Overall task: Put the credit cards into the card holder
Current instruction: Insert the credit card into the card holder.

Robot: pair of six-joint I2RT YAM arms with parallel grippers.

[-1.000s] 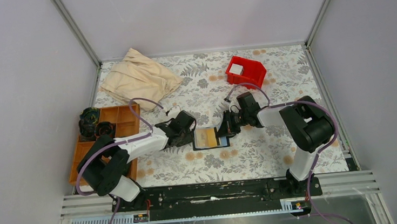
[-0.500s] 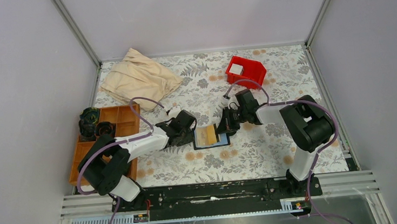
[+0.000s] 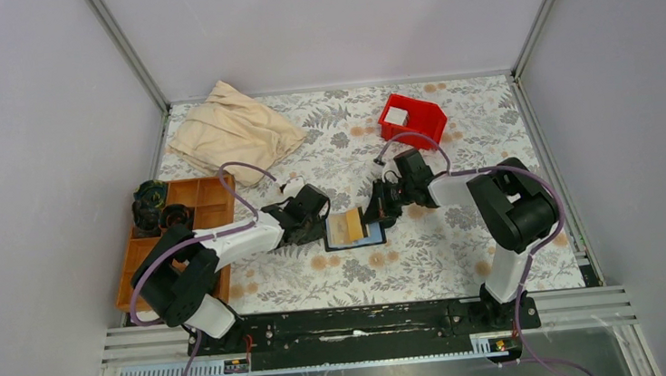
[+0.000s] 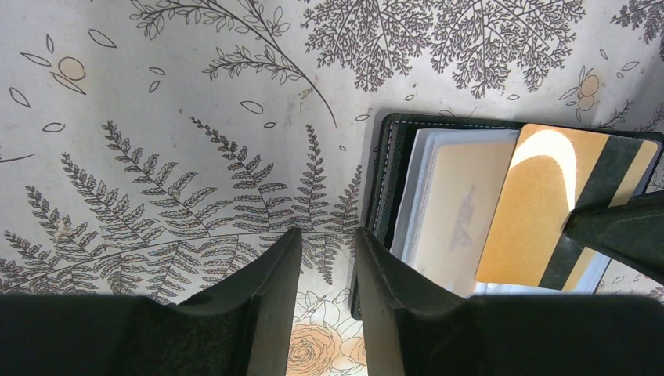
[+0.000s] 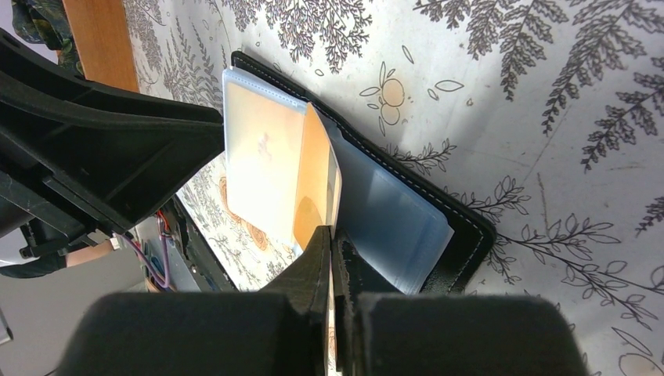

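Note:
The card holder (image 3: 372, 236) lies open on the floral table between the two arms, its clear sleeves (image 5: 384, 219) fanned out. My right gripper (image 5: 333, 235) is shut on the near edge of a tan credit card (image 5: 317, 188) with a dark stripe (image 4: 603, 184). The card stands tilted over the sleeves, its far edge down among them. My left gripper (image 4: 325, 243) is open with nothing between its fingers. Its right finger (image 4: 376, 274) rests at the card holder's (image 4: 384, 172) left edge. A white card (image 3: 396, 115) lies in the red bin.
A red bin (image 3: 424, 122) stands at the back right. A beige cloth (image 3: 233, 128) lies at the back left. A brown compartment tray (image 3: 208, 199) with dark objects (image 3: 151, 204) sits along the left edge.
My right gripper has crept a little left and away, and the tan card has stayed tilted over the sleeves. The left gripper has stayed put.

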